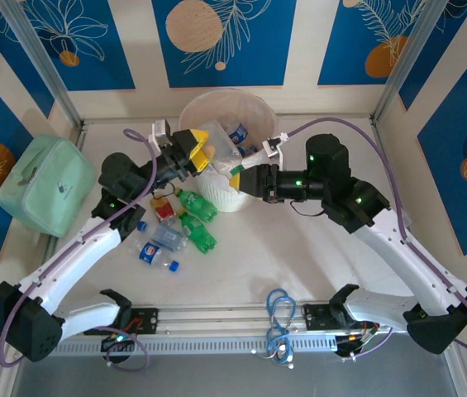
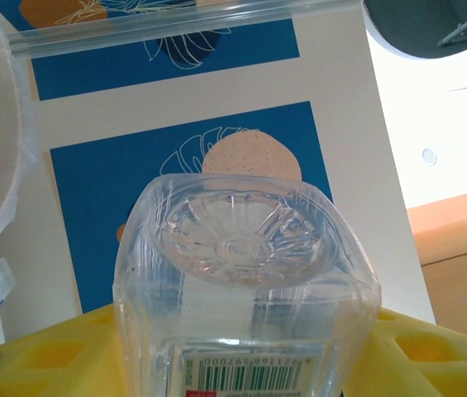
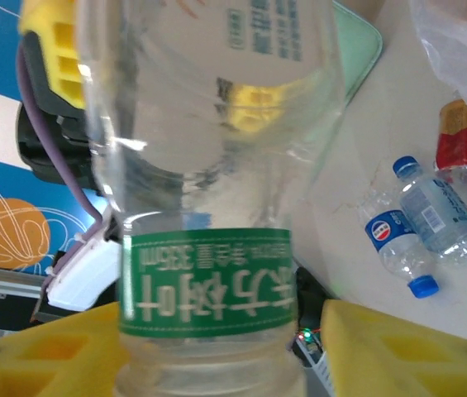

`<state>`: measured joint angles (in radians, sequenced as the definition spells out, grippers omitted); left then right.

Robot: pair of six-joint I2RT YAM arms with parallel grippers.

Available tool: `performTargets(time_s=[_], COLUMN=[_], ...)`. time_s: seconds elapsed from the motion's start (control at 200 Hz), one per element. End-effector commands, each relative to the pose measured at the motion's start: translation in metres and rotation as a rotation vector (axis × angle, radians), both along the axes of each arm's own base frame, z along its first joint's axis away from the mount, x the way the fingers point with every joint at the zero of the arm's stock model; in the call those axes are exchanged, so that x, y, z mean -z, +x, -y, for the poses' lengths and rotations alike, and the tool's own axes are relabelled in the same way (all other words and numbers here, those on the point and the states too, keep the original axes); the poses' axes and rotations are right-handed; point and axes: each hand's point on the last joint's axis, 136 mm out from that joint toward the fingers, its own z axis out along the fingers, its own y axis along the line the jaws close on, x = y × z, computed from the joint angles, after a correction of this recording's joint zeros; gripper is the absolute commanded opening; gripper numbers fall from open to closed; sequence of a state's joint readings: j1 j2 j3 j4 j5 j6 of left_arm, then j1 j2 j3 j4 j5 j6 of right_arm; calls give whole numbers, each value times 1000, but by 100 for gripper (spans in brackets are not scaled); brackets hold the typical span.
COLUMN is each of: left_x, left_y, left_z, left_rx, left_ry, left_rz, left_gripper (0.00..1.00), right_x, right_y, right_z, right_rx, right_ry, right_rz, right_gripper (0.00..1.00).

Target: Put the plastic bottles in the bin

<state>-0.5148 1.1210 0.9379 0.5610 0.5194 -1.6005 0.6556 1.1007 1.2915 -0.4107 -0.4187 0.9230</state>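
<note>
My left gripper (image 1: 192,150) is part open around a clear plastic bottle (image 1: 216,141) beside the rim of the cream-white bin (image 1: 254,106). The left wrist view shows its ribbed base (image 2: 245,236) pointing away between yellow fingers (image 2: 43,356). My right gripper (image 1: 237,175) has its jaws around the neck of a clear, green-labelled bottle (image 3: 208,281), seemingly the same one. A gap shows at one finger (image 3: 398,347). More bottles lie left of the bin: green ones (image 1: 196,204), a red one (image 1: 163,208) and two blue-labelled ones (image 1: 157,255). One bottle (image 1: 237,132) lies inside the bin.
A mint-green bag (image 1: 47,184) sits against the left wall. A blue cable coil (image 1: 280,310) lies at the near edge between the arm bases. Metal frame posts stand at the back corners. The right half of the table is free.
</note>
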Motion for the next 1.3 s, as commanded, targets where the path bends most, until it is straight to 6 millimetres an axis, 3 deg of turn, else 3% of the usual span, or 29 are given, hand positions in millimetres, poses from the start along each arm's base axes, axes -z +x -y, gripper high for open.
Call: performTargets(time_s=[0.0, 0.215, 0.365, 0.465, 0.64, 0.75, 0.975, 1.296], left_x=[-15, -7, -1, -1, 19, 21, 34, 60], left_y=[-9, -7, -9, -11, -11, -17, -22, -22], left_z=[-5, -4, -6, -10, -39, -52, -79, -96], left_rx=[8, -1, -27, -47, -175, -209, -305, -362], left_ry=[-37, 4, 101, 199, 495, 610, 737, 817], left_rz=[56, 45, 51, 82, 86, 112, 94, 42], left_gripper=[58, 61, 90, 100, 100, 100, 100, 98], right_x=[-16, -23, -31, -35, -30, -22, -11, 20], right_y=[-2, -2, 2, 13, 50, 74, 126, 183], right_z=[3, 6, 7, 11, 25, 30, 41, 52], right_rx=[9, 21, 39, 81, 206, 251, 328, 377], right_ry=[18, 10, 2, -39, -209, -312, -475, -619], right_rz=[47, 75, 103, 119, 159, 183, 220, 197], right_gripper=[50, 37, 33, 32, 31, 31, 31, 32])
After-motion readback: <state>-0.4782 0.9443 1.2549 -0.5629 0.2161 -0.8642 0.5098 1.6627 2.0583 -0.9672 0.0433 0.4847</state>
